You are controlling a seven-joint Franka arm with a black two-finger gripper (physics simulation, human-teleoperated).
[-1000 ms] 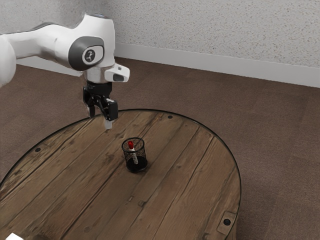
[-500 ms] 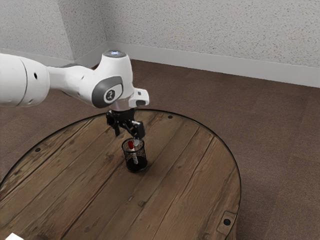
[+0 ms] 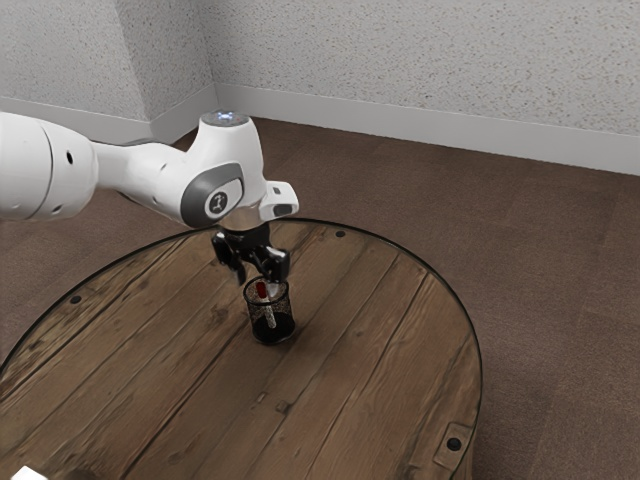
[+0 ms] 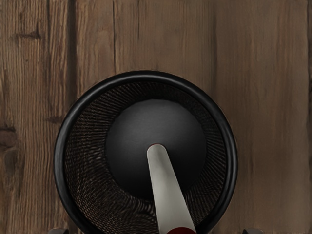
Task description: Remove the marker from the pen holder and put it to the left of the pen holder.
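Here's the gripper (image 3: 257, 283), right over the pen holder, fingers (image 4: 58, 231) spread wide! | Marker (image 4: 168, 195) tilted inside that pen holder (image 4: 146, 76), red end (image 4: 181, 230) up at the hand | Black mesh pen holder, upright on the round wooden table (image 3: 370, 350) | Beyond: brown floor (image 3: 560, 300), then speckled pale wall (image 3: 450, 60)!

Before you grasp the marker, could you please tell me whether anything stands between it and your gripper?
Nothing visible does: the marker points its red end up toward my open gripper. The pen holder surrounds the marker's lower part, so I'd likely lift it past the rim before going sideways.
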